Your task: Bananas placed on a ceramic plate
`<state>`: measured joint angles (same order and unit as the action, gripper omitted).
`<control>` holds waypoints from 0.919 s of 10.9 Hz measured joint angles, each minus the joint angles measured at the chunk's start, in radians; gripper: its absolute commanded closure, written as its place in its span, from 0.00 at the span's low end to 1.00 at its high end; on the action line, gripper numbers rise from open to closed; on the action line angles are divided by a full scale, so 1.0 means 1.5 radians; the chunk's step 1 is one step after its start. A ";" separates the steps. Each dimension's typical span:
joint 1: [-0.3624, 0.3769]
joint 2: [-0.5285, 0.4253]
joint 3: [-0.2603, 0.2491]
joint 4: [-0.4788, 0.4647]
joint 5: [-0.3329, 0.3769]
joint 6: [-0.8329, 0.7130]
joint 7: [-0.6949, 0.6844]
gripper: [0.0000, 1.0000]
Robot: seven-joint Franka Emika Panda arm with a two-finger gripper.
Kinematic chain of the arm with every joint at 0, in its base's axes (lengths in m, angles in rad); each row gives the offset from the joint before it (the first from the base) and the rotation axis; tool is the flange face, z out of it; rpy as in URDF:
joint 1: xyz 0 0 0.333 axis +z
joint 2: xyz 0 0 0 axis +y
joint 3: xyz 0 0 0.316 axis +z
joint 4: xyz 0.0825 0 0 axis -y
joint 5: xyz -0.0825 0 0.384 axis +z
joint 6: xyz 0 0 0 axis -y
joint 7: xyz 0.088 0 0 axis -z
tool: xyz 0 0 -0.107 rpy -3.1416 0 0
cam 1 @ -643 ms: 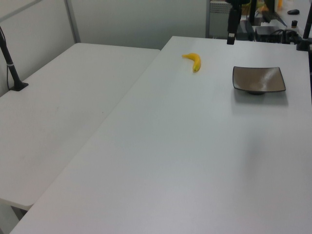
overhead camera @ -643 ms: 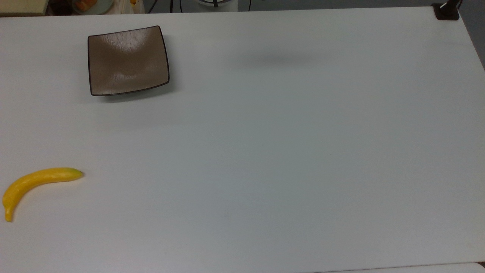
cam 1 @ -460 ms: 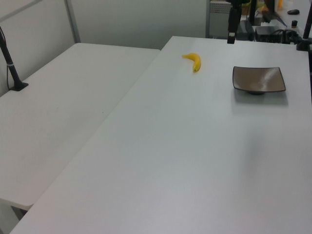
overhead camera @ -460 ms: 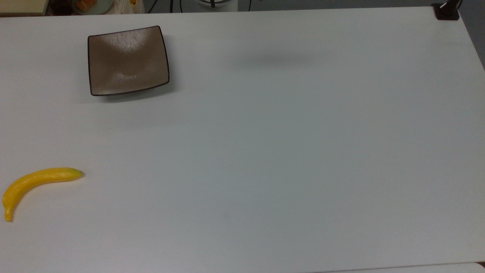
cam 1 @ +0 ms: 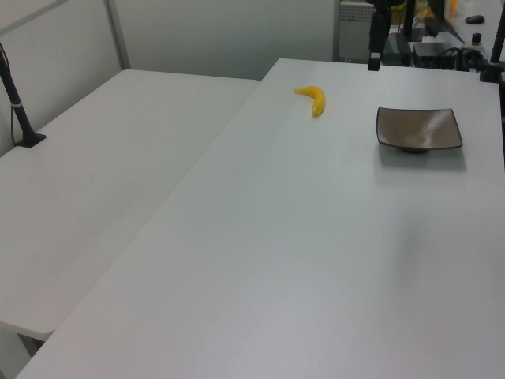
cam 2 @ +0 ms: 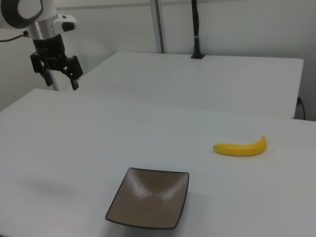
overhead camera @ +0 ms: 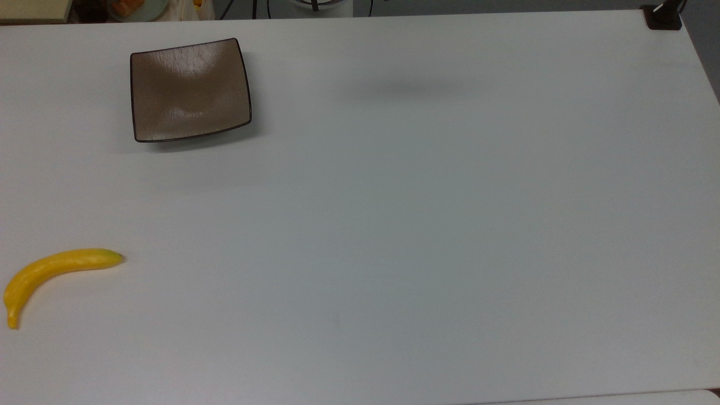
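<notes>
Bananas (overhead camera: 53, 270), here a single curved yellow fruit with a greenish tip, lie flat on the white counter (overhead camera: 427, 225) close to one of its edges, near the top view's lower left corner. The ceramic plate (overhead camera: 190, 90) sits bare toward the far edge of the counter in the top view, well apart from the fruit. In the right view the tool (cam 2: 61, 75) hangs high above the counter's far side, away from both things, its fingers spread apart and holding nothing. By my reading nothing of the task is done yet: the approach, the grasp, the carry and the set-down on the plate all remain.
</notes>
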<state>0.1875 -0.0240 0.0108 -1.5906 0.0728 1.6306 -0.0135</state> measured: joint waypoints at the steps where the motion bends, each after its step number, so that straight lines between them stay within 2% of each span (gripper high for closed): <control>1: -0.004 0.000 0.000 0.000 0.000 0.000 0.000 0.00; 5: -0.056 0.003 -0.002 0.013 0.000 0.001 0.000 0.00; 7: -0.098 0.028 -0.004 0.051 0.000 0.003 0.006 0.00; 10: -0.149 0.097 -0.004 0.131 0.000 0.005 0.075 0.00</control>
<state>-0.0358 0.1219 0.0040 -1.3944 0.0728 1.6376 0.0992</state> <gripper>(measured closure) 0.000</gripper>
